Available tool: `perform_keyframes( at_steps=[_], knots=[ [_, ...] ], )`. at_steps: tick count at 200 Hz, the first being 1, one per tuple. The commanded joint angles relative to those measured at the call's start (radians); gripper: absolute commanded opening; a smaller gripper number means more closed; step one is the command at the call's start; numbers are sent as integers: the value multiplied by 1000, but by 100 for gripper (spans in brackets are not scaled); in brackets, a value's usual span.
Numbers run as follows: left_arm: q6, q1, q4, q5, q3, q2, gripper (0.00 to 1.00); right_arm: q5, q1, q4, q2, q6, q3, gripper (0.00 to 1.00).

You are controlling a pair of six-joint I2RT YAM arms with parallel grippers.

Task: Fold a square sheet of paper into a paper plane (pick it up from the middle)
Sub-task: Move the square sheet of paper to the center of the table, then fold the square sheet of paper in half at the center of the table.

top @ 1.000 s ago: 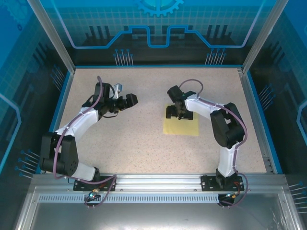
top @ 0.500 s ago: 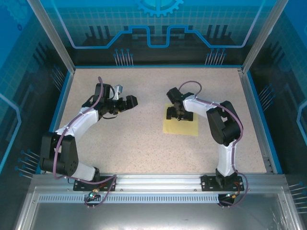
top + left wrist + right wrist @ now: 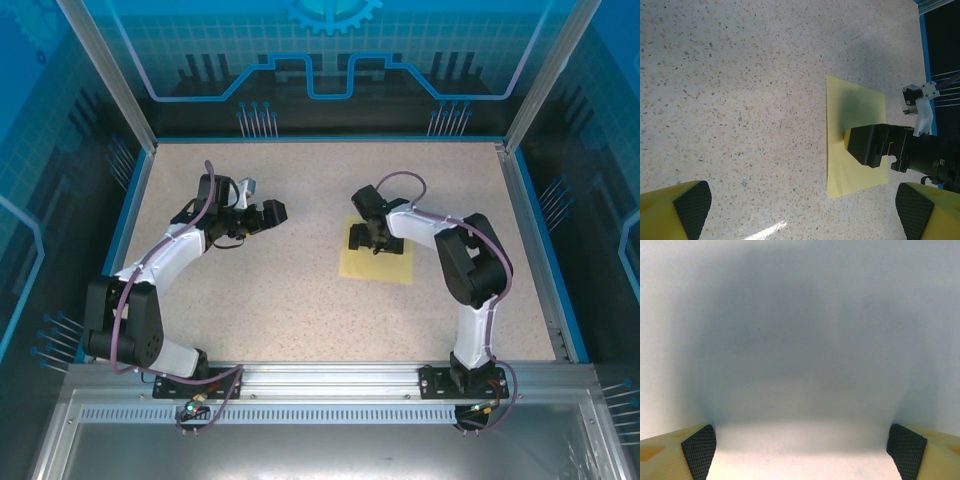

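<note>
Sheet: thin pale-yellow square paper sheet (image 3: 378, 266) lay flat and unfolded on speckled surface (image 3: 290, 300).
Right gripper (image 3: 371, 240): directly over sheet's far half, pointing down, jaws wide apart, nothing held.
Left gripper (image 3: 268, 213): well left of sheet, jaws apart, empty.
Nearer arm: right.

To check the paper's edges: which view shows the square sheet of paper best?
Left wrist: the square sheet of paper is large, its edges sharp. Top external shows it small, partly under the right pincer. Right wrist gives a blurred, shadowed close-up of it.
</note>
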Motion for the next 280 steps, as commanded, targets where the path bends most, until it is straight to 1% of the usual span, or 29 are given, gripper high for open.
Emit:
perform_keyframes(
  at_steps=[1, 27, 49, 97, 160, 241, 280],
  knots=[
    [20, -6, -24, 33, 25, 11, 99, -6, -18, -8, -13, -4, -31, 94],
    [19, -6, -26, 31, 27, 7, 99, 15, -18, -37, -63, -11, -6, 94],
    [20, -6, -30, 31, 27, 6, 99, 27, -19, -46, -76, -9, -7, 94],
    [22, -6, -35, 38, 33, 12, 99, 10, -26, -42, -8, 23, -8, 95],
    [31, -6, -44, 38, 36, 14, 99, 24, -30, -27, 40, 43, -22, 94],
    [32, -6, -42, 45, 36, 25, 99, 25, -19, -47, 91, 27, -13, 88],
    [31, -6, -44, 47, 36, 27, 99, 29, -10, -44, 76, 18, 1, 83]
  ],
)
